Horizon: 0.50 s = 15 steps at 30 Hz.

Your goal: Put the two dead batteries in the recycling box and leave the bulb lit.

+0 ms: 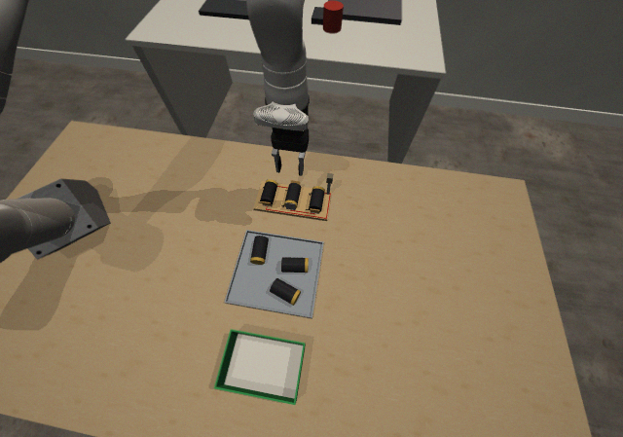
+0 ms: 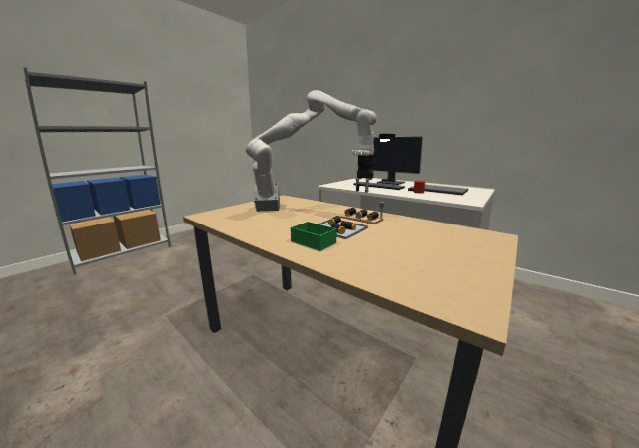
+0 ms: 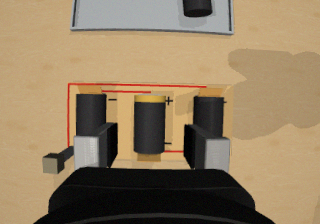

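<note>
My gripper (image 1: 289,166) (image 2: 362,188) (image 3: 150,139) is open and empty, above the holder board's back edge. In the wrist view its fingers straddle the middle battery (image 3: 149,126) (image 1: 292,194) from above. Two more black batteries, the left one (image 1: 269,192) and the right one (image 1: 316,199), sit in the holder board (image 1: 259,208) on either side. The bulb (image 1: 329,176) (image 2: 381,204) (image 3: 53,163) looks grey, with no glow visible. Three batteries (image 1: 259,249) (image 1: 294,265) (image 1: 285,291) lie on the grey tray (image 1: 241,285). The green recycling box (image 1: 300,372) (image 2: 313,236) stands upright on the table, empty.
The grey tray lies between the holder board and the green box. The arm's base (image 1: 83,211) (image 2: 267,204) stands at the table's left. A white desk (image 1: 377,45) with a red cup (image 1: 332,17) (image 2: 419,186) and a monitor (image 2: 398,154) stands behind the wooden table.
</note>
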{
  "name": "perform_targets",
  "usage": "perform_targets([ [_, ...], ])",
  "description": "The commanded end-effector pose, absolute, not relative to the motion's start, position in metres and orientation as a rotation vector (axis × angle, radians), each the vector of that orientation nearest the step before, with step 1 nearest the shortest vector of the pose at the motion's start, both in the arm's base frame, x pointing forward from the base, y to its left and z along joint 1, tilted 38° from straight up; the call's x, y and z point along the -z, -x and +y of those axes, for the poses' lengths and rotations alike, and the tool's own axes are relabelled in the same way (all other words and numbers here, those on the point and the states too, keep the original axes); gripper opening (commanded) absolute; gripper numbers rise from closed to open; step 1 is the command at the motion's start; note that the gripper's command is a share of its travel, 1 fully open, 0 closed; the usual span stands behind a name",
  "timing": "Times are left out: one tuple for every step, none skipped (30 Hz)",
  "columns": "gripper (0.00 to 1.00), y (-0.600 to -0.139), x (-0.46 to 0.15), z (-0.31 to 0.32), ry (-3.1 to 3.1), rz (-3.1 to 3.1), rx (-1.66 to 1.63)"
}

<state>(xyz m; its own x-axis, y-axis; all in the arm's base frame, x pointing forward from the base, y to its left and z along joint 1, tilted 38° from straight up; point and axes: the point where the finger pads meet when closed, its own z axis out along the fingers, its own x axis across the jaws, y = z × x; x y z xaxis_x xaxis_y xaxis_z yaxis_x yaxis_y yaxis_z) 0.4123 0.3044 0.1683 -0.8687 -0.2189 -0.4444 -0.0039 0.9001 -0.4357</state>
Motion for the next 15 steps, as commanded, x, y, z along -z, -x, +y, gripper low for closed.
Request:
perform_targets([
  [0.9,-0.4122,-0.1689,0.3051,0.162,2.566,0.585],
  [0.9,-0.4122,-0.1689,0.3051,0.162,2.566,0.585],
  [0.9,-0.4122,-0.1689,0.3051,0.162,2.566,0.585],
  [0.9,-0.4122,-0.1689,0.3051,0.162,2.566,0.585],
  [0.9,-0.4122,-0.1689,0.3051,0.162,2.566,0.585],
  [0.9,-0.4122,-0.1689,0.3051,0.162,2.566,0.585],
  [0.9,-0.4122,-0.1689,0.3051,0.162,2.566,0.585],
  [0.9,-0.4122,-0.1689,0.3051,0.162,2.566,0.585],
  [0.9,-0.4122,-0.1689,0.3051,0.162,2.566,0.585],
  [0.9,-0.4122,-0.1689,0.3051,0.162,2.566,0.585],
  [0.9,-0.4122,-0.1689,0.3051,0.162,2.566,0.585],
  [0.9,-0.4122,-0.1689,0.3051,0.162,2.566,0.585],
  [0.9,-0.4123,-0.1687,0.305,0.162,2.566,0.585],
  [0.9,-0.4132,-0.1673,0.3043,0.162,2.566,0.585],
  [0.9,-0.4153,-0.164,0.3027,0.162,2.566,0.585],
])
